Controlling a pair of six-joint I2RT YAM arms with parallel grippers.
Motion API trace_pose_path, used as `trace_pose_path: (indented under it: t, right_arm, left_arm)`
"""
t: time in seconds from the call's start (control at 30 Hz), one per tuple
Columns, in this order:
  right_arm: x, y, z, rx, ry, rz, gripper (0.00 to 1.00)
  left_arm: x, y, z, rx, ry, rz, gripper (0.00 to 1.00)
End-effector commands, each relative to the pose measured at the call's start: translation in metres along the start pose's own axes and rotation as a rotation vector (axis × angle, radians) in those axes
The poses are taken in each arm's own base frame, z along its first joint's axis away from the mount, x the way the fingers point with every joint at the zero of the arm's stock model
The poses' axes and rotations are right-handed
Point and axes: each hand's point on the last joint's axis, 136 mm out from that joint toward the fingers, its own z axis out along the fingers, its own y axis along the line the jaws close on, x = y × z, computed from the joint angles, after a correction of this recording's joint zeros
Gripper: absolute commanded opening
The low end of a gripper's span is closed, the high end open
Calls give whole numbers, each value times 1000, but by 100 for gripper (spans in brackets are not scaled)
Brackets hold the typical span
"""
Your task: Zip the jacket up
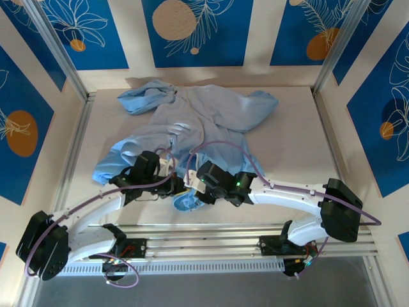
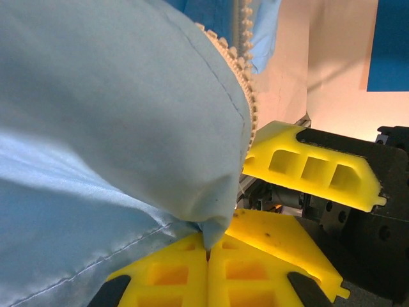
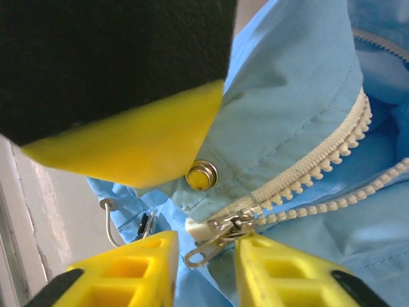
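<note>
So the jacket is lying crumpled on the table, with its hem hanging near the front edge where both arms meet. The left claw is clenched tight on a bottom corner of the fabric, right by the zipper teeth. The right claw has its jaws apart, with the zipper pull sitting in the gap just under a snap button.

One light-blue jacket. Two grippers, a left gripper and a right gripper. One zipper slider, one metal snap, two rows of zipper teeth.
</note>
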Motion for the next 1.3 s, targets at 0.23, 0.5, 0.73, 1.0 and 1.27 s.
trace_pose_path:
  t: [0.23, 0.5, 0.73, 1.0, 1.27]
  right_arm:
    - [-4, -7, -9, 15, -32, 11, 17]
    - [-6, -9, -9, 13, -44, 25, 15]
    - [-1, -7, -2, 8, -18, 14, 20]
    - [0, -5, 7, 1, 0, -16, 21]
    - [4, 2, 16, -13, 15, -36, 7]
  left_arm:
    - [-3, -7, -4, 31, -13, 25, 0]
    - [0, -3, -2, 23, 0, 16, 0]
    - [2, -2, -3, 23, 4, 11, 0]
    - [6, 3, -2, 11, 13, -10, 0]
    - [17, 19, -2, -68, 50, -84, 0]
